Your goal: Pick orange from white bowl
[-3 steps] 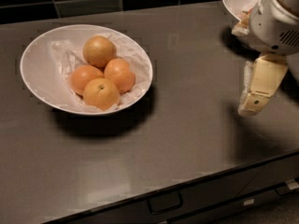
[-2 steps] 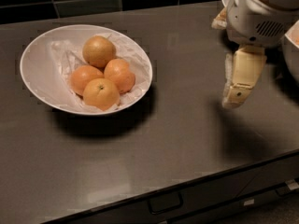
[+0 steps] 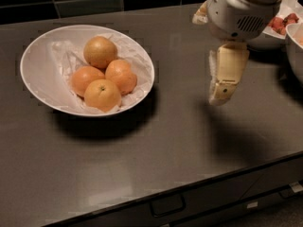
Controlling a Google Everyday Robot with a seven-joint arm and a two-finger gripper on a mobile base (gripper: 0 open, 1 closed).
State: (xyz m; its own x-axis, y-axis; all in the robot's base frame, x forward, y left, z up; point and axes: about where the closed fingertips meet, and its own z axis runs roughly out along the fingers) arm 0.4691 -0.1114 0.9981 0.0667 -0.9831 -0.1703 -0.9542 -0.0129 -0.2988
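Observation:
The white bowl [image 3: 35,56] stands on the dark counter at the left, lined with crinkled white paper. It holds the pale yellowish-tan orange [image 3: 100,51] at the back. Three brighter oranges lie in front of it [image 3: 85,79], [image 3: 122,74], [image 3: 102,94]. My gripper [image 3: 218,98] hangs point-down from the white wrist housing [image 3: 239,13], above the bare counter. It is well to the right of the bowl, a full bowl-width from the pale orange, and holds nothing.
A white bowl with red strawberries [image 3: 279,30] stands at the back right, partly behind my wrist. Another bowl's rim [image 3: 294,46] shows at the right edge. The counter's front edge with a drawer handle [image 3: 166,205] runs along the bottom. Dark tiles back the counter.
My gripper and wrist have moved left, from the right edge of the view toward the bowl. The bowl and the oranges have not moved.

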